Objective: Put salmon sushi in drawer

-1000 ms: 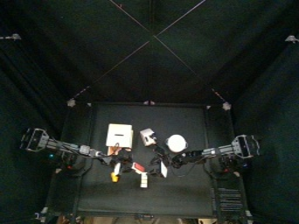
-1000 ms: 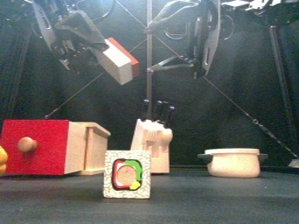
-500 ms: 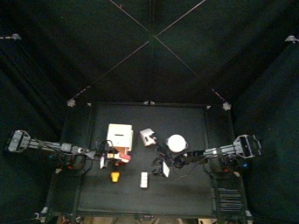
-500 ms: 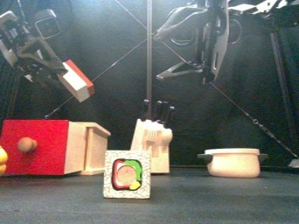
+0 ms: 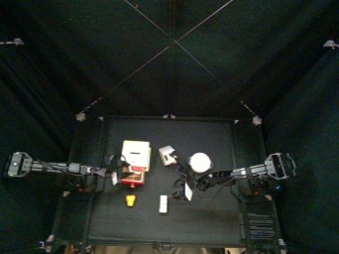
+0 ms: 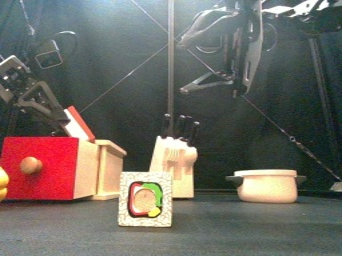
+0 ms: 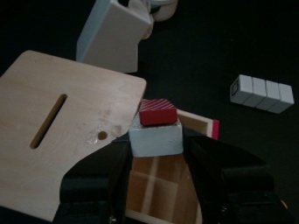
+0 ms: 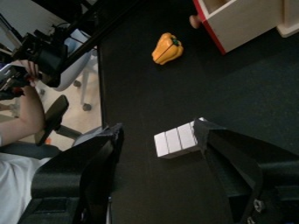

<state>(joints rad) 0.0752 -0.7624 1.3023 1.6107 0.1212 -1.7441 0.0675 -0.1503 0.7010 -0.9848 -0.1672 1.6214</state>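
A: Log the layout, biggest item first.

B: The counter (image 5: 199, 213) is black. On its left part sits the drawer unit (image 6: 80, 168), cream wood with a red front (image 6: 34, 170) and a round knob; from my left wrist camera the tray is pulled out and its wooden compartments show under my end effector.

A: Next?

B: A knife block (image 6: 174, 165) stands behind centre, beige with dark handles. A white bowl (image 6: 266, 186) with a rim sits on the right. A grey-white segmented block (image 8: 179, 140) lies on the counter below my right end effector. The block's end with a sushi roll picture (image 6: 144, 199) faces the front. An orange-yellow bell pepper (image 8: 167, 48) lies near the drawer's front corner.

A: The sushi?

B: The salmon sushi (image 7: 156, 127), a red top on a white block, is between the fingers of my left end effector (image 7: 155, 150), just above the open tray. Front view shows it tilted at the drawer's top edge (image 6: 76, 122).

A: End effector states?

B: Left: closed on the sushi piece, jaws still mostly open. Right end effector (image 8: 158, 162): jaws spread wide, holding nothing, raised above the counter's right side.
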